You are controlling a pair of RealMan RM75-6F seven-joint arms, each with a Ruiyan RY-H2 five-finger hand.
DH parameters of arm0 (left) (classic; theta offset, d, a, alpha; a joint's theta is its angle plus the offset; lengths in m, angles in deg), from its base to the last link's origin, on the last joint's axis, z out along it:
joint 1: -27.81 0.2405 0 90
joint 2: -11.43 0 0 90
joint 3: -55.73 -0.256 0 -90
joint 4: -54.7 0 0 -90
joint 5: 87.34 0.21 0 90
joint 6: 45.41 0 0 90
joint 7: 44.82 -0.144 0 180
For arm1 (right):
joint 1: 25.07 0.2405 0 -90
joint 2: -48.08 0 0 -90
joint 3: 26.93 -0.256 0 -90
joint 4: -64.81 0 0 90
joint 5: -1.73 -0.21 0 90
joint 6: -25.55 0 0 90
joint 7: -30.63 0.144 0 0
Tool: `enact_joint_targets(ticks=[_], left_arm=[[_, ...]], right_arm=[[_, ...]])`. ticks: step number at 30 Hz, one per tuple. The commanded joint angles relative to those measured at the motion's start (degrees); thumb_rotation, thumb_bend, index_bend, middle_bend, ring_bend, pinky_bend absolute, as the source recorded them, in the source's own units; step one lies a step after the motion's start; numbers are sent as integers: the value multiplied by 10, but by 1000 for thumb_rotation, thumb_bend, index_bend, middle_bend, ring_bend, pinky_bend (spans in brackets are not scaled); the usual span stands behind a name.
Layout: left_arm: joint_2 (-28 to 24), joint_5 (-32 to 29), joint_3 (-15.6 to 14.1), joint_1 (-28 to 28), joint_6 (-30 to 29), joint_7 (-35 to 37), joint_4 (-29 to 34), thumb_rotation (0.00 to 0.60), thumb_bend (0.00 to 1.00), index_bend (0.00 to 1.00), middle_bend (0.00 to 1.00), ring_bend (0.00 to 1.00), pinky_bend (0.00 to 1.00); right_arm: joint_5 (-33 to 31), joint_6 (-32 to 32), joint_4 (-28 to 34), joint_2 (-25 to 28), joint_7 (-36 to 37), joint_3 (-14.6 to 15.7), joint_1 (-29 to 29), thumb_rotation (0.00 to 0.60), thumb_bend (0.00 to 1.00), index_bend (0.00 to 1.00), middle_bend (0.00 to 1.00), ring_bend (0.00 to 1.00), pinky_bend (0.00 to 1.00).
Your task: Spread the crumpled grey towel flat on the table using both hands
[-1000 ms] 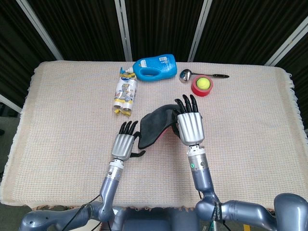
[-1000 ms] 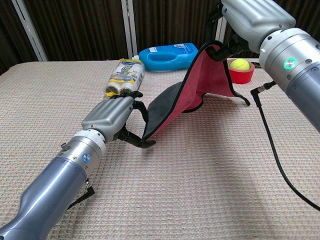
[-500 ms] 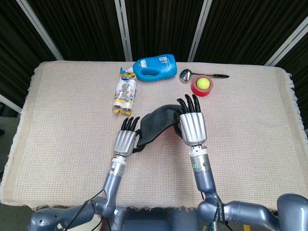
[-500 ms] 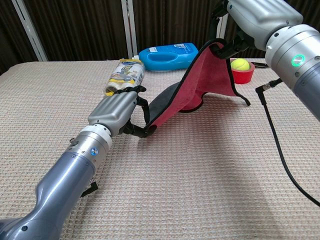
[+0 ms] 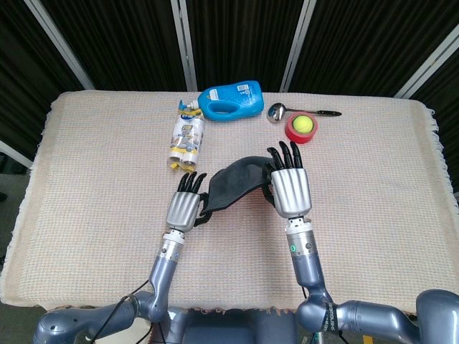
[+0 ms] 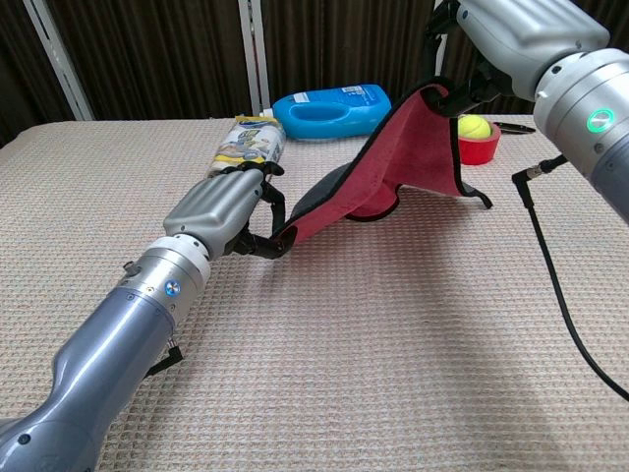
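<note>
The towel (image 5: 231,183) (image 6: 378,162) is dark grey on top and red underneath, with a black edge. It hangs stretched in the air between my two hands, its middle sagging to the table. My left hand (image 5: 186,208) (image 6: 219,212) grips the towel's near-left corner low above the table. My right hand (image 5: 290,185) (image 6: 511,39) holds the opposite corner, raised higher, at the right.
On the beige woven table cover (image 5: 86,179) lie a blue detergent bottle (image 5: 231,101), a white and yellow bottle pack (image 5: 186,140), a metal ladle (image 5: 287,112) and a yellow ball in a red tape roll (image 5: 302,127), all behind the towel.
Both hands have drawn slightly apart, my right hand shifting right, and the towel is pulled tauter between them. My left hand has closed on its corner.
</note>
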Motion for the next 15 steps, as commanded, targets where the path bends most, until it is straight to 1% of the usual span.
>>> enact_joint_targets(ticks=[1,7,15], left_arm=[[-7,3,-1,1,-3,-5,8,600,422,634,80,0,18],[-23,8,-5,3,-7,-13,25,600,464,637,82,0,18],[-60,19,-4,4,-17,-27,62,600,466,638,83,0,18]], right_arm=[[0,0,2,2,1,1,-2,600,612,647,253,118,86],[0,2,7,6,2,5,-5,600,612,647,253,118,86],[-1,3,18,15,5,8,-12,600,612,647,258,118,85]])
